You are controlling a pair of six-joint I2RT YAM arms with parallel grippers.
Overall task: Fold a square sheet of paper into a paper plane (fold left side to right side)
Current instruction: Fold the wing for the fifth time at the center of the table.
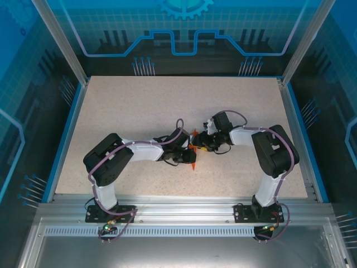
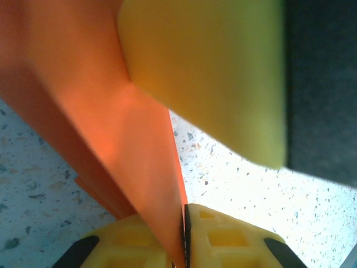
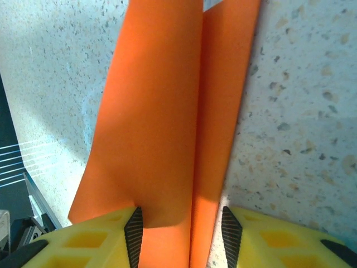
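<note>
since the thin orange-red paper sheet (image 3: 162, 111) seemed light and limp, best held at its crease, left gripper (image 2: 184, 237) pinched it; right gripper (image 3: 181, 234) straddled it, jaws spread.

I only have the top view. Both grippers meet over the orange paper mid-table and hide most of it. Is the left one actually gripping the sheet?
Observer: Yes. In the left wrist view the left gripper is shut on the paper, which is pinched thin between its fingers.
Operator: And the right one?
Observer: In the right wrist view the right gripper has its jaws apart. The paper runs between them and is not pressed flat.
Operator: Is there any fold in the sheet?
Observer: Yes. The right wrist view shows a lengthwise crease splitting it into two panels, with the speckled table beside it.
</note>
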